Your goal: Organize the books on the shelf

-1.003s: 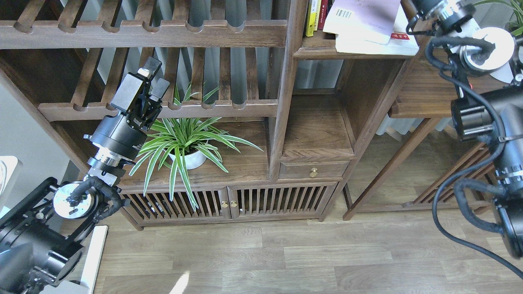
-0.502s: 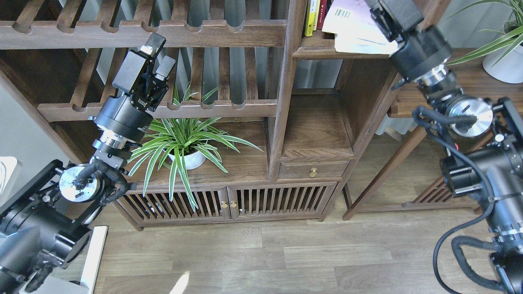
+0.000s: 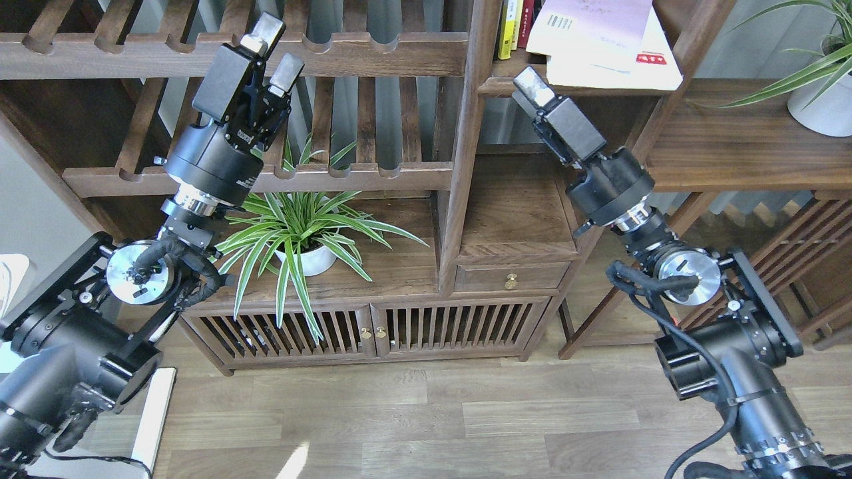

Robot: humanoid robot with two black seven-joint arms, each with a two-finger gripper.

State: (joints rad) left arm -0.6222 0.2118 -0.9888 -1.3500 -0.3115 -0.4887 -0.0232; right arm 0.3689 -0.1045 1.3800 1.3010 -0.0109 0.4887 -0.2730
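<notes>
A pale lilac-white book with a barcode (image 3: 592, 30) lies flat on top of a large white book with a small red label (image 3: 649, 63). Both rest on the dark walnut shelf (image 3: 509, 85) at the top right and overhang its front edge. The dark book with the orange-red cover is not in view. My right gripper (image 3: 532, 85) points up just below the shelf's front edge, left of the white book; it is seen side-on and touches no book. My left gripper (image 3: 275, 48) is open and empty, in front of the upper slatted rack.
Thin yellow and red books (image 3: 516, 23) stand upright at the shelf's left end. Slatted racks (image 3: 373, 50) fill the left side. A spider plant in a white pot (image 3: 307, 258) stands on the cabinet top. A small drawer (image 3: 511, 277) sits below. A second potted plant (image 3: 822, 100) stands on the right side table (image 3: 732, 150).
My right arm has swung down and left, away from the books, to below the shelf edge. My left gripper has risen toward the upper rack. The books have not moved.
</notes>
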